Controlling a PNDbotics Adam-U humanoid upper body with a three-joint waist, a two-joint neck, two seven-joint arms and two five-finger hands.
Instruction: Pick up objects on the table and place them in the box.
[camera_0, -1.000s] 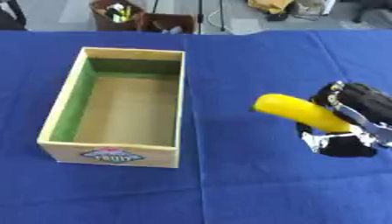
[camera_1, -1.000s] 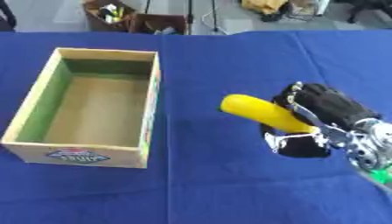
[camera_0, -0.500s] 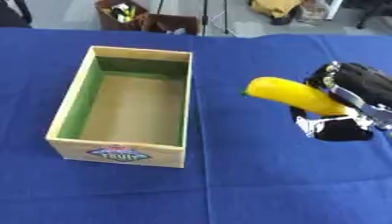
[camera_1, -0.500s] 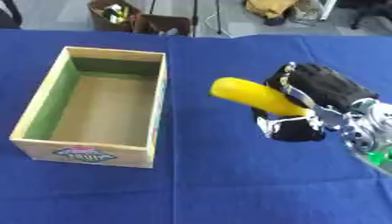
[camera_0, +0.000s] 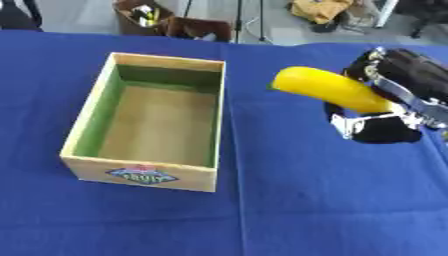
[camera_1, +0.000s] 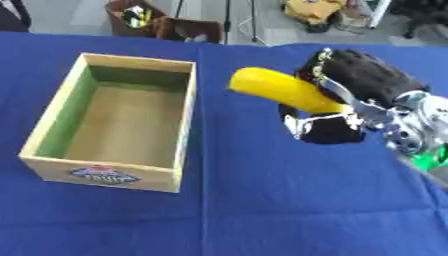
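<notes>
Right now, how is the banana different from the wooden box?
The banana is plain yellow and rounded; the wooden box is tan, green inside, straight-sided, with a label on its front. The banana is held off the table in the right hand; the box sits on the blue cloth. The box is far larger.

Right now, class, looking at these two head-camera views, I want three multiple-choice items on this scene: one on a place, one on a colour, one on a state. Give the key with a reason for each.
1. Where is the banana relative to the wooden box?
A. inside it
B. to its right, outside it
C. to its left

2. What colour are the box's inner side walls?
A. green
B. red
C. white

3. What is the right hand doing?
A. resting open
B. curled, holding nothing
C. holding the banana

Key:
1 B, the banana shows over blue cloth, past the box's right wall.
2 A, green shows inside.
3 C, the hand is wrapped round one end of the banana.
</notes>
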